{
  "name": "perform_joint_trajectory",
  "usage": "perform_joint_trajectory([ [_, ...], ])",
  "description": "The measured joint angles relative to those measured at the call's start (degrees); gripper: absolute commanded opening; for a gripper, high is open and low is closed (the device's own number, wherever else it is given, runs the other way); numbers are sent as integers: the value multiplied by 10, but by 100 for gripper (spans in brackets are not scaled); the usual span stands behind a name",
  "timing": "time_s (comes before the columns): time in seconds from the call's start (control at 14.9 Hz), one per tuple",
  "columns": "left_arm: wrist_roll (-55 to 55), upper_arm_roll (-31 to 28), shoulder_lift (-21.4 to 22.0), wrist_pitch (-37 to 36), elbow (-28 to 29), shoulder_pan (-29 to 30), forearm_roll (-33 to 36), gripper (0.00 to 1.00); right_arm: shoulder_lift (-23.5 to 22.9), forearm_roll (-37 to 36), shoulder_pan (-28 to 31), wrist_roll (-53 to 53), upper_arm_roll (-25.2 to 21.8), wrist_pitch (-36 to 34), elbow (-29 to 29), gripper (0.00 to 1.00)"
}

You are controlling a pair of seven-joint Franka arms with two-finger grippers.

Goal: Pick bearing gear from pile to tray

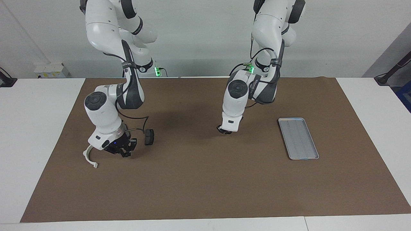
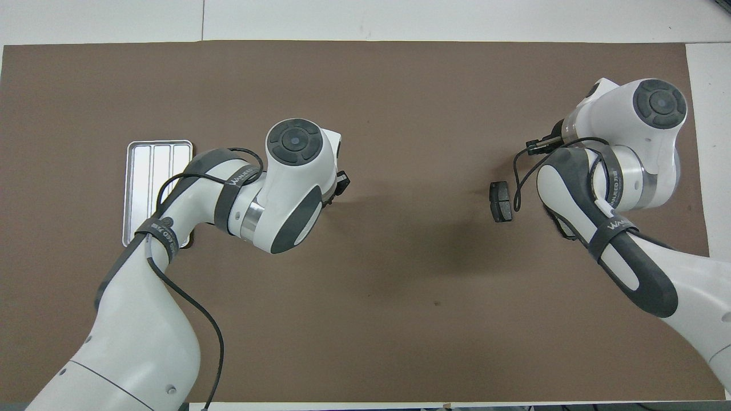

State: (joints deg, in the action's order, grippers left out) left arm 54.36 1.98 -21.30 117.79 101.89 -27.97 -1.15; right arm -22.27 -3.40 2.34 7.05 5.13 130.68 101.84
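Right gripper (image 1: 123, 150): low on the pile at the right arm's end of the worktop (image 1: 199, 179), clenched; whether it holds a part is hidden.
Pile: white half-ring bracket (image 1: 90, 157) and dark plate (image 1: 149, 136) flank it.
Left gripper (image 1: 224, 130): low mid-worktop, moving; closure unclear.
Tray (image 1: 298, 138): bare, well apart.
Risk: a tiny part may slip from the pinch, or the wrong piece gets lifted.

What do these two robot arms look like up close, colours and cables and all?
Both arms are glossy white shells with dark grey joint panels and round dark caps. Thin black cables loop along them, strapped by black bands with white lettering. Green lights glow near the bases. The right pincer and the left pincer are small and black.
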Motion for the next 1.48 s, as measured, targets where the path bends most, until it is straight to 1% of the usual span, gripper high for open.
perform_joint_trajectory([
  [0.13,-75,-1,52,-5,47,52,0,11,10,0,-23,-45,4,-84,-57,0],
  [0.27,-152,-1,97,-18,82,106,0,11,16,0,-72,-132,5,-158,-112,0],
  [0.4,-219,-2,119,-23,103,148,0,11,17,0,-132,-226,7,-201,-142,0],
  [0.54,-277,-2,122,-22,115,180,0,11,17,-1,-197,-334,7,-218,-147,0],
  [0.67,-327,-2,122,-10,122,208,0,11,17,-2,-253,-434,7,-222,-148,0],
  [0.81,-370,-2,122,19,136,234,0,11,16,-1,-296,-507,8,-223,-147,0],
  [1.01,-420,-2,122,84,183,267,0,12,5,-1,-346,-577,8,-205,-143,0],
  [1.14,-428,-2,122,105,206,278,0,12,-13,-1,-360,-592,8,-173,-136,0],
  [1.41,-428,3,123,113,215,278,0,13,-56,-1,-364,-594,5,-109,-124,0],
  [1.48,-428,3,123,118,219,278,0,16,-61,-1,-364,-594,3,-87,-114,0],
])
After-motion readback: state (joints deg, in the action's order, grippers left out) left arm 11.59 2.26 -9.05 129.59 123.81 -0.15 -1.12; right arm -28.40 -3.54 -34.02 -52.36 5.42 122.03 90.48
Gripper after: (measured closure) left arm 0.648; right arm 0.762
